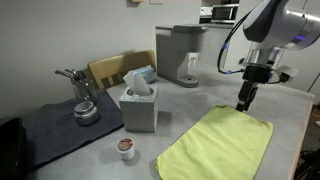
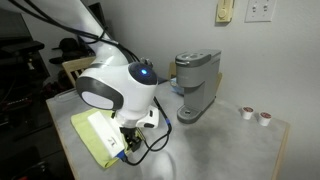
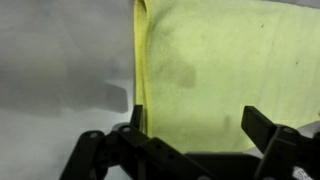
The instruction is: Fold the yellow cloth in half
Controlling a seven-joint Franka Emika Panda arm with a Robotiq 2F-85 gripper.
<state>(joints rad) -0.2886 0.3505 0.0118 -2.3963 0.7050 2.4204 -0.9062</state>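
Grey tabletop (image 1: 195, 98) carries, from left to right in an exterior view, the dark mat (image 1: 45, 128), the tissue box (image 1: 139, 108) and the yellow cloth (image 1: 220, 145), which lies flat at the right. Your gripper (image 1: 244, 102) hovers over the cloth's far edge, jaws spread wide and holding nothing. Come straight down on that hem, pinch it cleanly, then lift low and carry it to the opposite edge so the corners meet.
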